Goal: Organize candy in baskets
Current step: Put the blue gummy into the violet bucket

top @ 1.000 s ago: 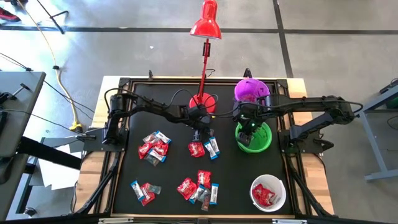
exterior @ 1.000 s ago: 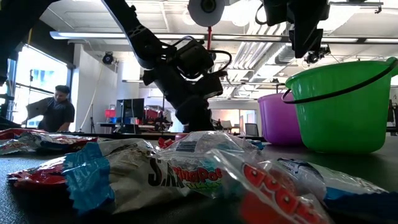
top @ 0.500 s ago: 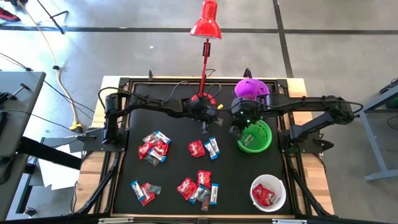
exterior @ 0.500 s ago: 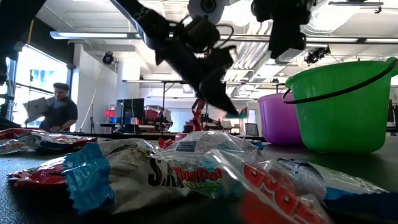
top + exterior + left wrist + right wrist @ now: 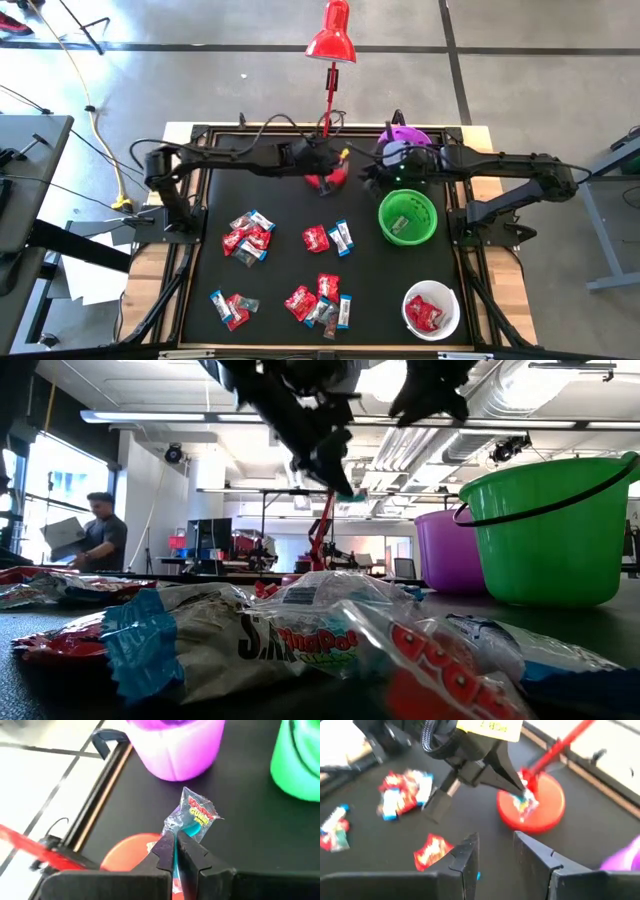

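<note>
My left gripper (image 5: 338, 172) is shut on a clear-wrapped gummy candy (image 5: 195, 817), held in the air above the red lamp base (image 5: 131, 854), short of the purple basket (image 5: 175, 745). My right gripper (image 5: 495, 852) is open and holds nothing; it hovers beside the left gripper, between the lamp base and the green basket (image 5: 407, 217). The right arm partly covers the purple basket (image 5: 403, 143). The white basket (image 5: 431, 310) stands near the right near corner with red candy in it. Loose candy (image 5: 248, 235) lies in several clusters on the black mat. My left gripper pinches the clear-wrapped candy across its middle between the two fingertips (image 5: 167, 845). The fingers slant down toward the table's right. The candy is lifted clear and sticks out beyond the fingertips (image 5: 348, 493).
The red desk lamp's pole (image 5: 328, 100) rises from its base by the far edge, close to both grippers. More candy clusters lie at mid table (image 5: 328, 238) and near the front (image 5: 320, 300), (image 5: 229, 306). A person (image 5: 100, 540) stands in the room behind the table.
My left gripper has risen from the mat with the clear-wrapped candy and moved toward the far edge, over the lamp base; the candy is lifted clear. My right gripper has left its place above the green basket, rising and moving left and toward the far edge.
</note>
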